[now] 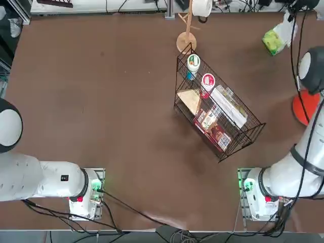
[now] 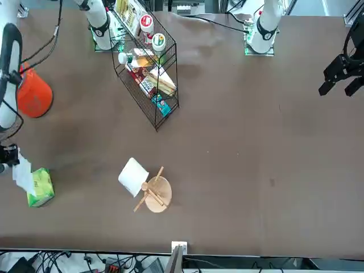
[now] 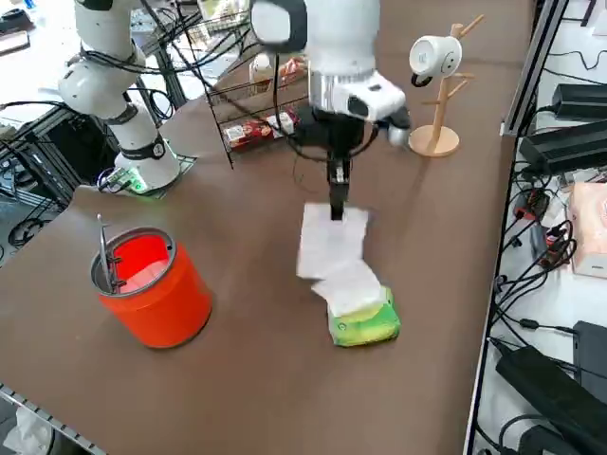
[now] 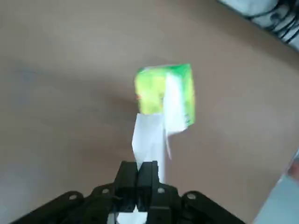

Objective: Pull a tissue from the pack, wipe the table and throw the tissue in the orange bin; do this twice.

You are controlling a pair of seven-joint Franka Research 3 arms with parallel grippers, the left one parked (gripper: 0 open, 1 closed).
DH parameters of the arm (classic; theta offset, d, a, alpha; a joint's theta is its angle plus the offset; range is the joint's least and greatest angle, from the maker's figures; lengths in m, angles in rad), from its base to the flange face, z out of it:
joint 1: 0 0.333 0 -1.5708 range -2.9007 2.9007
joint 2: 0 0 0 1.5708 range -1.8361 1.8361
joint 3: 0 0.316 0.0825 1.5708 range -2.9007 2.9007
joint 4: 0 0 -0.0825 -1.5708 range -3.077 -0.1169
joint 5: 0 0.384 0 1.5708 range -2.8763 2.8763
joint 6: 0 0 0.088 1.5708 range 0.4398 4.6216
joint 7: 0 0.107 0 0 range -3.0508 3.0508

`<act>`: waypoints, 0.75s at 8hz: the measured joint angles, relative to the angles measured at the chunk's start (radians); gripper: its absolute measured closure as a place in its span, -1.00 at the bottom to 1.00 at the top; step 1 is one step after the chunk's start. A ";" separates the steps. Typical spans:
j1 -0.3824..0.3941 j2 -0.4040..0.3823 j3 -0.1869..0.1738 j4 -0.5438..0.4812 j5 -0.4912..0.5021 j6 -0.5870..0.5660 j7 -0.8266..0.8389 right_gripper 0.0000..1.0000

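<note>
A wide brown desk (image 3: 247, 237) is carrying an orange bin (image 3: 152, 284) standing well apart from the yellow-green pack (image 3: 363, 320). Directly above the pack, the right tool (image 3: 336, 214) is pinching a white tissue (image 3: 330, 245) shut, drawing it free. Next it likely needs carrying away from the pack toward the orange bin.

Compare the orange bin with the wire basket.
The orange bin is round, solid-walled and upright; the wire basket is boxy, open black mesh and lies tilted. The bin holds little beyond a thin stick at its rim; the basket is packed with groceries. Both rest on the table.
</note>
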 joint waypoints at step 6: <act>0.155 -0.225 0.005 -0.277 0.157 -0.182 0.535 0.96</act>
